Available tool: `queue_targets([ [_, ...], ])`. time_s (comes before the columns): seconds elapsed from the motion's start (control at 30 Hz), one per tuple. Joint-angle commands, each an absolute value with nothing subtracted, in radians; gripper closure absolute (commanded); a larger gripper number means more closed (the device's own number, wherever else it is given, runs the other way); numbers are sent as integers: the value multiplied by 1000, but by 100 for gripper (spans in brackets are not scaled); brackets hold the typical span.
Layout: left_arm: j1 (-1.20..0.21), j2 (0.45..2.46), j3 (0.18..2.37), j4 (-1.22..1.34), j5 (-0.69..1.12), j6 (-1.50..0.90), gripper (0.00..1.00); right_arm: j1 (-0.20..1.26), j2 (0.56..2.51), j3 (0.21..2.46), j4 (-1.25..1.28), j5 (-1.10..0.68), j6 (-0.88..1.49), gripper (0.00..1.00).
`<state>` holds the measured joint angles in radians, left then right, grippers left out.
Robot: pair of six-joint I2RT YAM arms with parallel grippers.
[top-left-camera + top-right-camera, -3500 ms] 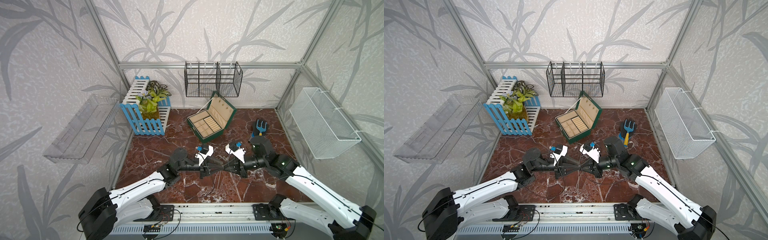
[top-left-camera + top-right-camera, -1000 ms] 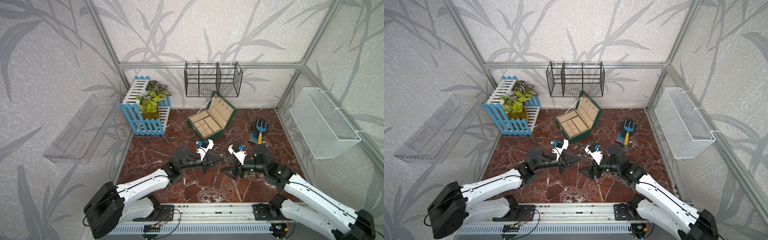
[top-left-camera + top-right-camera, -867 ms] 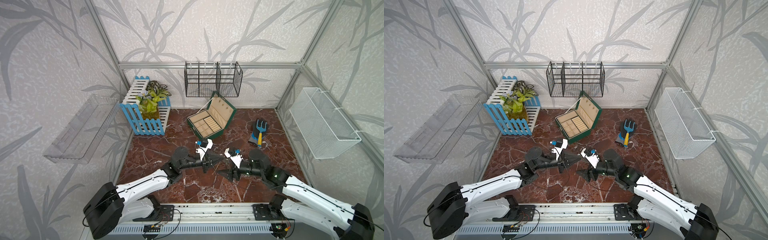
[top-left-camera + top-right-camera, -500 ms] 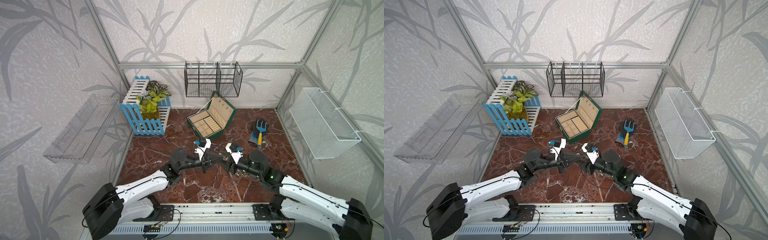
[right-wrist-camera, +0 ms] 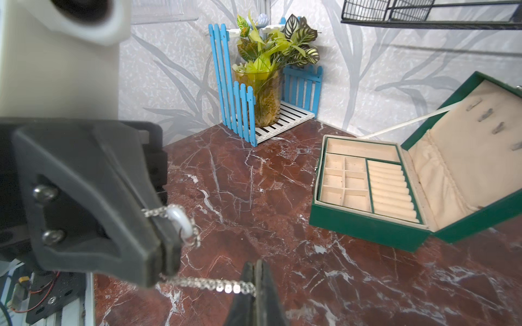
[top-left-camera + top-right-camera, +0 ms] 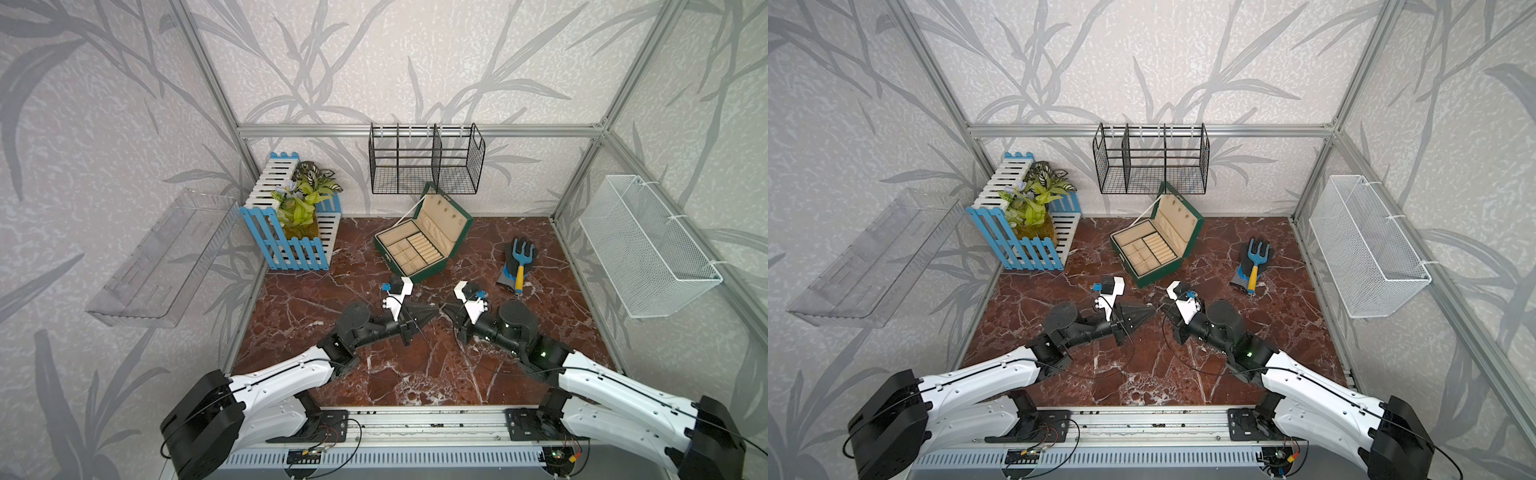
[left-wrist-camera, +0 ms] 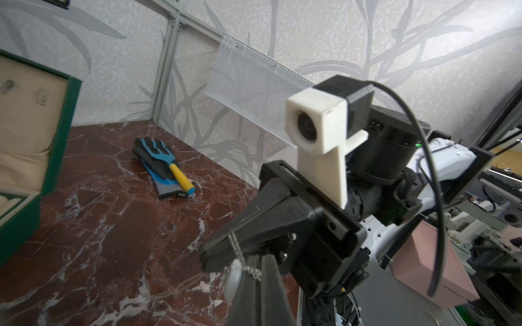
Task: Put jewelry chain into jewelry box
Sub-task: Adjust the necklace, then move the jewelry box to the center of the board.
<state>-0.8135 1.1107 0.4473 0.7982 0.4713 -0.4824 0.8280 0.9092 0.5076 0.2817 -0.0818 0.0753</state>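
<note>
Just above the red-brown marble counter [image 6: 291, 299], near the front of the dark green hinged jewelry box with beige velvet lining [image 5: 367, 225], the thin silvery jewelry chain [image 5: 209, 283] hangs stretched between the two arms. The left jaws are clamped on the end carrying a pale ring pendant [image 5: 178, 221]. The right jaws are pinched together on the links a short way along. As I judge it, both ends should travel to the box as a pair, spacing unchanged, so the short span neither tightens nor slips. Bring it over the open tray, clear of the white lid strap [image 5: 401, 124]. Lower until links pool on the velvet, then release one end before the other.
</note>
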Motion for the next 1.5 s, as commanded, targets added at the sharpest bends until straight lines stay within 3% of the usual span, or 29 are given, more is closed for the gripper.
queue_targets([
  [0.0,-817,1105,418,833,354,-549,99,833,900,536,223,-6,61,100],
  [0.3,-813,1244,394,844,273,-655,91,834,999,645,16,72,69,100],
  [0.6,-783,1353,399,809,268,-641,68,835,1144,760,-238,187,129,100],
  [0.77,-704,1329,445,647,272,-522,58,836,1177,785,-316,241,146,100],
  [1.1,-451,1492,836,188,167,-112,47,834,1182,781,-319,263,157,100],
  [1.47,-311,2048,1526,-174,39,212,41,834,1115,726,-287,246,200,100],
])
